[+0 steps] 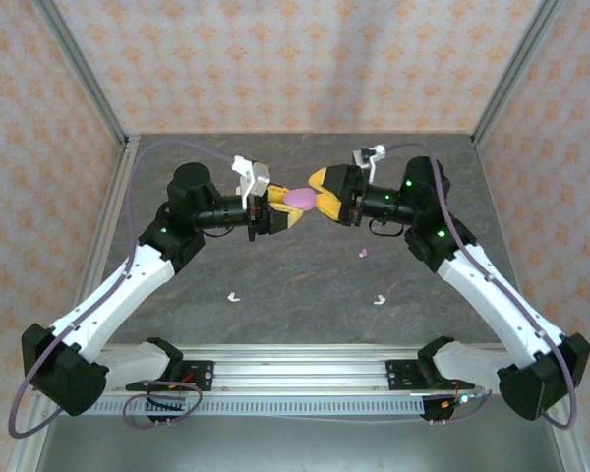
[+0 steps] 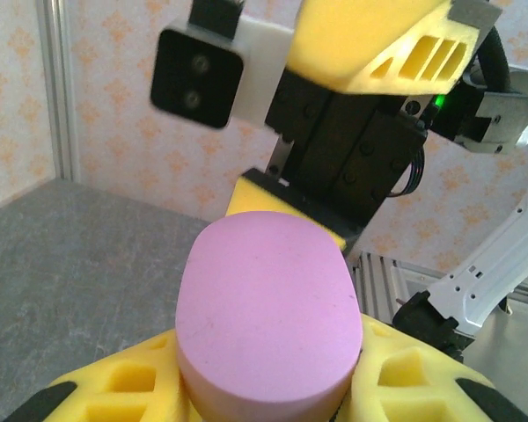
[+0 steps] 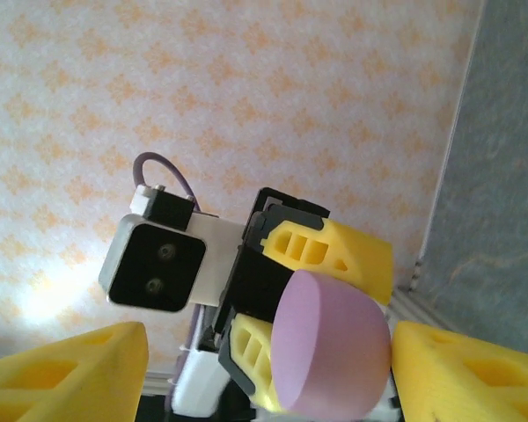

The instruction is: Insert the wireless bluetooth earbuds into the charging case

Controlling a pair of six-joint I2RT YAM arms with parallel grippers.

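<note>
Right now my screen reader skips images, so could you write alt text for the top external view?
Above a dark table, the left hand grips a pink charging case in mid-air while the right hand stands open at its other end. A pink earbud and two white corner marks are on the table.

Charging case [image 1: 297, 198]: plain pale pink-mauve, matte. Left gripper [image 1: 285, 209] and right gripper [image 1: 321, 194]: yellow fingers, black bodies. Left arm [image 1: 118, 295] and right arm [image 1: 492, 295]: black and white, with green lights [image 1: 439, 234]. Cable [image 1: 25, 393]: purple. Table [image 1: 275, 265]: dark grey, mottled like stone. Walls [image 1: 295, 59]: cream with a repeating orange floral motif. Pink earbud [image 1: 364, 253]; white corner mark; second white corner mark. Rail [image 1: 295, 369]: silver.
</note>
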